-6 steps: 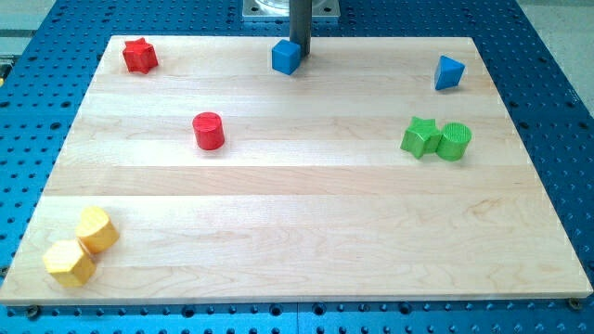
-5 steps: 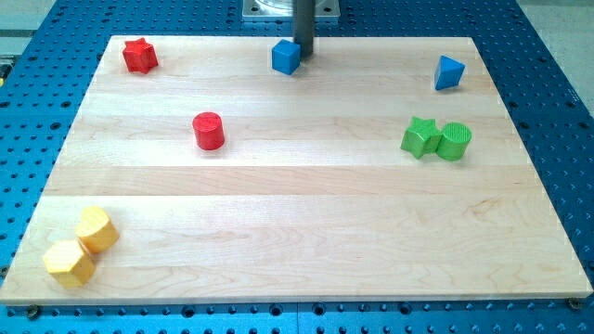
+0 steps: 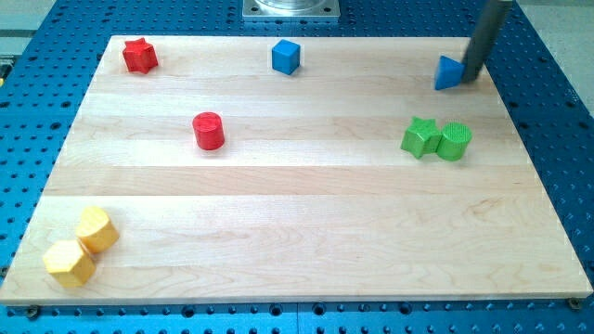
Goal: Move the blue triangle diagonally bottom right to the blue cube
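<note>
- No claw on this arm, so no grasp state to tell; just a dark rod w/ my tip (image 3: pixel 471 77) at the view's top right.
- Tip sits right at the right side of the blue triangle (image 3: pixel 447 73), touching or nearly so; can't tell which.
- Blue triangle: near the tabletop's (image 3: pixel 297 232) top right corner, just inside the top edge.
- Blue cube (image 3: pixel 286 57): top centre, well apart from the triangle, off to its left in the view.
- Blue blocks: 2 (1 triangle, 1 cube).
- Red blocks: 2. Red star (image 3: pixel 139 56) at top left; red cylinder (image 3: pixel 209 131) below and right of it, left of centre. The two are well apart.
- Green blocks: 2. Green star (image 3: pixel 421 136) and green cylinder (image 3: pixel 454 141), side by side and touching, at the right, below the triangle.
- Yellow blocks: 2. Upper yellow block (image 3: pixel 96 229) and lower yellow block (image 3: pixel 69 263), the upper heart-shaped, the lower hexagonal, touching, at bottom left corner.
- Total: 8 blocks on the wooden tabletop; blue perforated base (image 3: pixel 557 111) around it.
</note>
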Motion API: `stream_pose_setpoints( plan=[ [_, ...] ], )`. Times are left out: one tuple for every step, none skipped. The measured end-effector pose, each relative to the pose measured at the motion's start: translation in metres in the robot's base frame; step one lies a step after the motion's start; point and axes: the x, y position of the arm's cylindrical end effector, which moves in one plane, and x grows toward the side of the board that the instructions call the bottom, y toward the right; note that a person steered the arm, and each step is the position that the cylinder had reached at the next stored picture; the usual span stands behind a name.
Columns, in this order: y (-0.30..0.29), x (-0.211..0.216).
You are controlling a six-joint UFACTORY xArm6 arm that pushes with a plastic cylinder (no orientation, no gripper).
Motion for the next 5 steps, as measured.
stream_pose_setpoints(
  plan=[
    [-0.135, 0.013],
    [-0.230, 0.036],
    [-0.192, 0.074],
    [-0.190, 0.107],
    [-0.143, 0.160]
  ],
)
